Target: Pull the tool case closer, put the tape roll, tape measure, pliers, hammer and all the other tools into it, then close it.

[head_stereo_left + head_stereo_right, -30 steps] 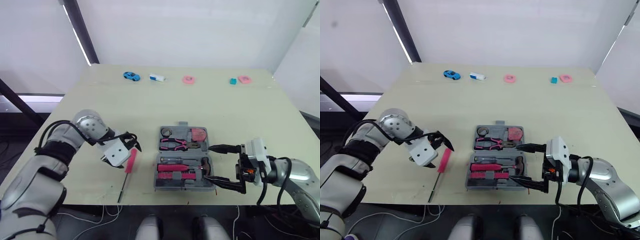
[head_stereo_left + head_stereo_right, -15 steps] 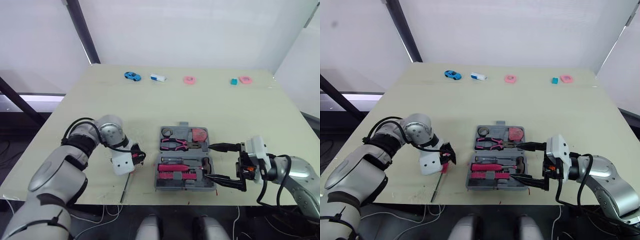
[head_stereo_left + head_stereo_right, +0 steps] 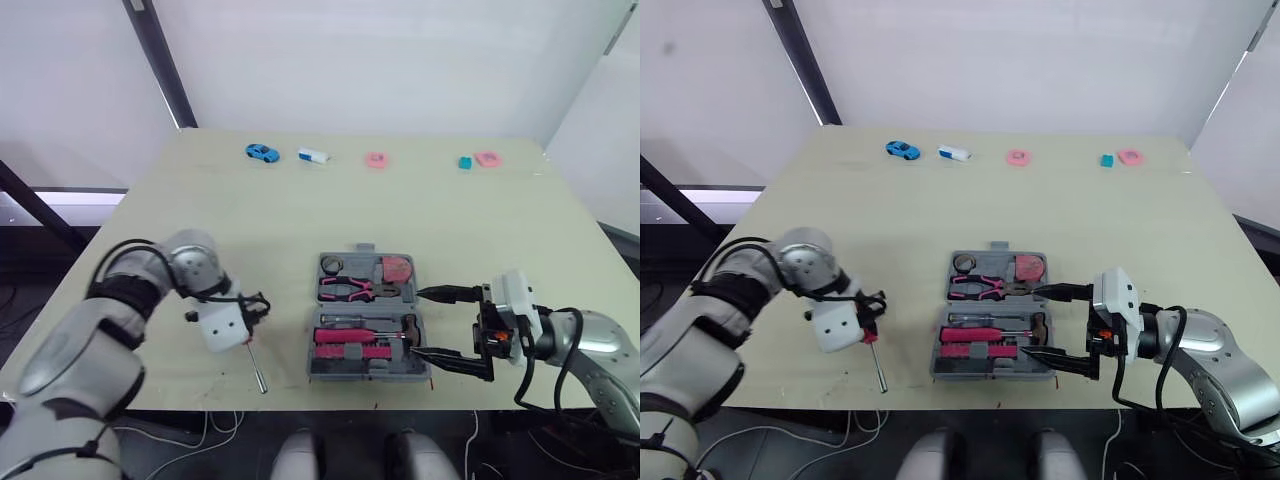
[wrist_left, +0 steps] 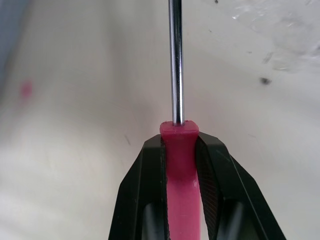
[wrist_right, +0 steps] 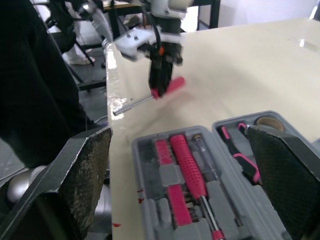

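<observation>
You are looking at a task that is mostly done. The tool case (image 3: 364,250) is lying open near the front edge of the bench (image 3: 300,210), already close to the robot. The tape roll (image 3: 334,265), the pliers (image 3: 350,289) and the pink tape measure (image 3: 398,268) are sitting in its far compartments. In the nearer ones a clear-handled driver (image 3: 345,336) is lying beside what is probably the hammer (image 3: 410,328), though its head is hard to make out.

One piece is waiting outside the case: the pink-handled screwdriver (image 3: 258,368). The left tool (image 4: 179,142) is pinching its handle between both fingers, well to the left of the case. The metal shaft is pointing down toward the bench's front edge.

The right tool (image 3: 418,323) is hovering at the case's right side with its fingers spread wide, gripping nothing.

What you are facing next, judging by this layout, is laying the screwdriver back on the table left of the case and letting go; carrying it into a free slot and swinging the lid shut come later. The blue toy car (image 3: 262,152) at the far edge does not look like a tool.
</observation>
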You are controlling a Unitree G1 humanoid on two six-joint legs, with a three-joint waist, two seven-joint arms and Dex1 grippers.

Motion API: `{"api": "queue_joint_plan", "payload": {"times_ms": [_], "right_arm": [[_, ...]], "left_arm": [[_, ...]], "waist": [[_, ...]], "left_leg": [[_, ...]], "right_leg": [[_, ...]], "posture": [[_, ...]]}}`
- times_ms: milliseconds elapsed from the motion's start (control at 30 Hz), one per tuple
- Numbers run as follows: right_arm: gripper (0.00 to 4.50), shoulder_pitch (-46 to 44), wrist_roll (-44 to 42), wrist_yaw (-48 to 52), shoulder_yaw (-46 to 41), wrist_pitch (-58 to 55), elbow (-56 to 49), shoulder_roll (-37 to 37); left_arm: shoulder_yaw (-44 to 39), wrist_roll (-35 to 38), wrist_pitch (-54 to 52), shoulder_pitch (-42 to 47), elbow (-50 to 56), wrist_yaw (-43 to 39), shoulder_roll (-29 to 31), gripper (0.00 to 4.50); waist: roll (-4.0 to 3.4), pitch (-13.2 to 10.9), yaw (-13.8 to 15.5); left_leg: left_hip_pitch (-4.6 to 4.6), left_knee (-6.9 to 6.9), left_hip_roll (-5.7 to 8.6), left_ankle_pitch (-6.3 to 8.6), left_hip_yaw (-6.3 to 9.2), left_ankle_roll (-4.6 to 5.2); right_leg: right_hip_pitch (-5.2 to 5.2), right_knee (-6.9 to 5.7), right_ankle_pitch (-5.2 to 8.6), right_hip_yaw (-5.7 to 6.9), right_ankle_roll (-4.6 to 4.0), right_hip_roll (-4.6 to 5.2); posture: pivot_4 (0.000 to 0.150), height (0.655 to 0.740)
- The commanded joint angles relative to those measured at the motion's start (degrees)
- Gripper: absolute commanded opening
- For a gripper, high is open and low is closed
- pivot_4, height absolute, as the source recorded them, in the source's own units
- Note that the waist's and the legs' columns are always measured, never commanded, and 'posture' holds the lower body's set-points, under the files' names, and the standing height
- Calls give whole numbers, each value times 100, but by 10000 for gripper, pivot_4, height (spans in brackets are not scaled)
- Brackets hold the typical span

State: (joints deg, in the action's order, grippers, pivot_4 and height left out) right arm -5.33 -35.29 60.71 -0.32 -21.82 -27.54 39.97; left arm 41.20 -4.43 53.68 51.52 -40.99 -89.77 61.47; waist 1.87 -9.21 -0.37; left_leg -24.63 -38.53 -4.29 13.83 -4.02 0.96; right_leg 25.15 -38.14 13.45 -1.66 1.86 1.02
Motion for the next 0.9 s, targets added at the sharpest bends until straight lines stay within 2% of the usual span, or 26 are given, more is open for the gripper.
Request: {"api": "queue_joint_plan", "payload": {"times_ms": [33, 167, 267, 367, 467, 500, 633, 767, 900], "right_arm": [[45000, -61, -4, -9, -29, 137, -45, -63], [45000, -86, 24, -7, -29, 171, 3, -101], [45000, -122, 46, 14, -15, 207, 42, -130], [45000, -138, 66, 61, -17, 255, 59, -127], [45000, -141, 52, 129, -57, 270, 79, -80], [45000, -130, 50, 148, -66, 276, 83, -66], [45000, -135, 44, 221, -81, 281, 112, -17], [45000, -177, 25, 275, -89, 253, 156, 16], [45000, -209, 4, 341, -120, 223, 194, 84]], "left_arm": [[-472, 1098, -2222, -621, 1194, -273, 760, 3077], [-1342, 1783, -4508, -1742, 2359, 222, 1415, 3077], [-2186, 2597, -6625, -2825, 3557, 1291, 1639, 3077], [-3070, 3187, -8520, -3697, 4552, 2519, 1489, 3077], [-4410, 4013, -11054, -4428, 5436, 4339, 534, 3077], [-4753, 4161, -11607, -4552, 5673, 4731, 209, 3077], [-5825, 3878, -13384, -4245, 6125, 6537, -1597, 3077], [-6081, 3467, -14030, -3931, 6497, 7502, -2850, 3077], [-6037, 3128, -14010, -3808, 6590, 8011, -3531, 3077]], "waist": [[0, 0, 6], [0, 0, -27], [-1, 0, -25], [-1, 0, 1], [-3, -1, -5], [-3, 0, -7], [2, 0, 13], [5, 2, 27], [-6, 9, 48]], "left_leg": [[0, 0, 0, 0, 1, 0], [2, -7, -1, 0, 1, 0], [4, -9, -4, 0, 1, 0], [12, -11, -3, 0, 2, 0], [20, -13, -3, 0, -1, -1], [21, -14, -2, 0, -1, -1], [32, -21, 4, 0, 0, -1], [86, -25, 6, 0, 8, -1], [93, -24, 10, 0, 8, -2]], "right_leg": [[-1, 0, 0, 1, 0, 1], [0, -10, 1, 3, 0, 2], [1, -18, 2, 3, 1, 2], [0, -31, 7, 4, 6, 5], [-1, -45, 9, -1, 10, 6], [-1, -44, 15, -2, 20, 5], [-4, -70, 13, -8, 8, 4], [-61, -68, 7, -3, -5, 0], [-67, -67, 6, -8, -7, 3]], "posture": [[1500, 7400], [1500, 7400], [1500, 7400], [1500, 7400], [1500, 7400], [1500, 7400], [1500, 7400], [1500, 7400], [1500, 7400]]}}
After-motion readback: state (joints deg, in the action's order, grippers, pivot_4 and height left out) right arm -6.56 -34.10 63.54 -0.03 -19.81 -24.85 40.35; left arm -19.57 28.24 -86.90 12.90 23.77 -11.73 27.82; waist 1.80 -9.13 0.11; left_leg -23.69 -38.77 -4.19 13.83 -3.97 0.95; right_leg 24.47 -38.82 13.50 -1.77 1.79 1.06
